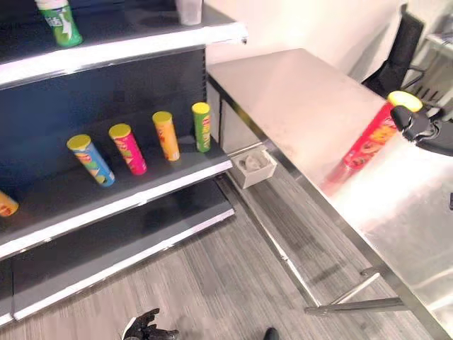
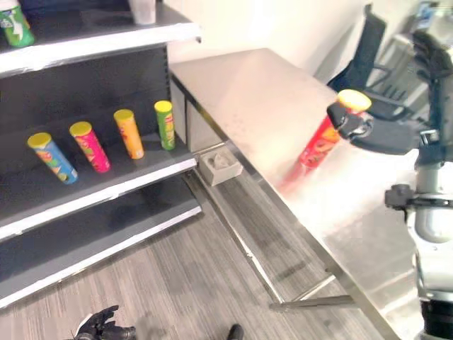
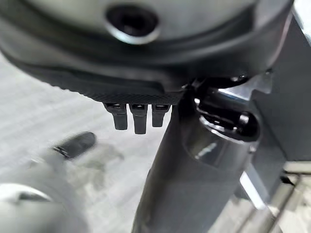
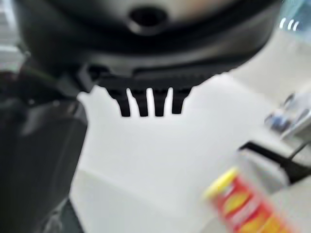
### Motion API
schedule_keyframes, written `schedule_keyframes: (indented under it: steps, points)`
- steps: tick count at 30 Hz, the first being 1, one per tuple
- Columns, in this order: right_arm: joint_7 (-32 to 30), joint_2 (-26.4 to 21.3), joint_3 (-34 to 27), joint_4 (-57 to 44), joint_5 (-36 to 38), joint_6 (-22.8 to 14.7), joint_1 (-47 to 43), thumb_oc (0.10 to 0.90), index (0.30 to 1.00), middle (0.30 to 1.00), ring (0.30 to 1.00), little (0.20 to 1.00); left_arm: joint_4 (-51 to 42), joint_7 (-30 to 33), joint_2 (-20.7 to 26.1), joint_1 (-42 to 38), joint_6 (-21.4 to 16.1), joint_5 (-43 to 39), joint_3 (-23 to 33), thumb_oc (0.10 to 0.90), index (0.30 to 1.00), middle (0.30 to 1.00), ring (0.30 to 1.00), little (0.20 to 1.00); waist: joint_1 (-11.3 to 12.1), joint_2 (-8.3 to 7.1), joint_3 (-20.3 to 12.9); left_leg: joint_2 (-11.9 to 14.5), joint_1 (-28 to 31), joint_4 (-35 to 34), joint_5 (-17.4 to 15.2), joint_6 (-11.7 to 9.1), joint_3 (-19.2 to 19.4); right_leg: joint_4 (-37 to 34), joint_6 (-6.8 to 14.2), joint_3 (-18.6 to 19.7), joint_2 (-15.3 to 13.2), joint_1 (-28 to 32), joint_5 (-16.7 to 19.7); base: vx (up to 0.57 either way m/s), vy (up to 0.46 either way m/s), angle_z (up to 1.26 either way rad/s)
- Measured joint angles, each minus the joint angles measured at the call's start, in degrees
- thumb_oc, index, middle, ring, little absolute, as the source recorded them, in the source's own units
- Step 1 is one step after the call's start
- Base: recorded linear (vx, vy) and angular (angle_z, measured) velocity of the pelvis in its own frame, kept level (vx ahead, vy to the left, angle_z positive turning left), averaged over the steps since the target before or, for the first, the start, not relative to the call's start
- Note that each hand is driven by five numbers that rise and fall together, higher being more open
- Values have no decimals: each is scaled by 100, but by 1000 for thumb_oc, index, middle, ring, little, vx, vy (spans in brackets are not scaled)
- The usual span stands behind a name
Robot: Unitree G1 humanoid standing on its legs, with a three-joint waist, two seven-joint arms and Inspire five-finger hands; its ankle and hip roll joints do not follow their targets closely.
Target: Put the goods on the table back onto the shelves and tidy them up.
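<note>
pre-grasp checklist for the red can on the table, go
1. Red can standing on the steel table, leaning a little: ok.
2. Right hand at the can's yellow lid: ok. Whether its fingers have closed on the can: no.
3. Space on the middle shelf beside the blue can, pink can, orange can and green can: ok.
4. Shelf cans upright and spaced in a row: ok.
5. Left hand low over the floor, away from the table and holding nothing: ok.
6. Small grey bin under the table's edge, below the carry path: ok.
</note>
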Motion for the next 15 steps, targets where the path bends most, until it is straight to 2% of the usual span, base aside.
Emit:
schedule_keyframes:
  steps: [1,5,6,7,9,11,12,13,14,15]
  points:
    - [-10,-1,-51,112,0,-40,23,800,900,900,900,900,1,22,-11,-34,6,-51,3,800,900,900,900,900,-116,-30,-21,44,-66,48,2,-2,-73,-2,-5,-37,34,14,-11,25,-381,4]
    - [9,-1,-65,157,30,-136,93,800,900,900,900,900,28,15,57,-27,13,-103,-13,800,900,900,900,900,-109,-20,-18,308,-75,298,20,27,-70,-2,-68,13,247,56,-121,12,-340,-6]
    - [24,-3,-55,157,55,-157,100,800,900,900,900,900,57,15,153,7,18,-104,-29,800,900,900,900,900,-79,31,19,548,-113,533,151,197,-180,-2,-204,8,450,156,-231,42,-250,-6]
    - [27,-4,-54,154,82,-157,105,800,900,900,900,900,57,15,168,39,18,-104,-29,800,900,900,900,900,-72,55,33,624,-112,619,268,225,-253,-6,-266,13,512,192,-272,44,-196,-7]
    - [41,-5,-54,151,141,-157,107,800,900,900,900,900,59,9,176,82,20,-105,-24,800,900,900,900,900,29,69,50,770,-187,949,583,69,-401,-5,-411,96,589,241,-362,-28,-145,-29]
    - [70,-123,4,150,161,-150,60,800,900,900,900,900,-51,12,191,178,11,-267,45,800,900,900,900,900,224,10,219,879,-534,1904,914,1,-1157,-20,-683,379,637,290,-345,-45,-83,-60]
    - [75,-275,62,147,163,-145,62,800,900,900,900,900,-257,15,188,189,-17,-401,119,800,900,900,900,900,224,-138,291,542,-1050,2291,431,-190,-1854,-10,-851,467,460,226,-297,98,-21,-39]
    - [73,-402,57,149,166,-143,57,800,900,900,900,900,-343,15,198,78,-32,-373,54,800,900,900,900,900,226,-247,356,-27,-1197,1902,-106,-156,-2158,-47,-809,561,279,131,-331,105,37,-31]
    - [80,-453,58,163,166,-138,38,800,900,900,900,900,-334,9,193,-48,-25,-358,-99,800,900,900,900,900,268,-239,389,-397,-1205,1228,-272,-38,-2185,-47,-809,655,214,69,-332,118,89,-30]
    - [77,-444,61,187,172,-138,1,800,900,900,900,900,-338,-8,174,-115,-27,-324,-190,800,900,900,900,900,270,-163,438,-562,-1211,862,-263,-27,-2151,-48,-810,647,253,97,-331,70,70,-34]
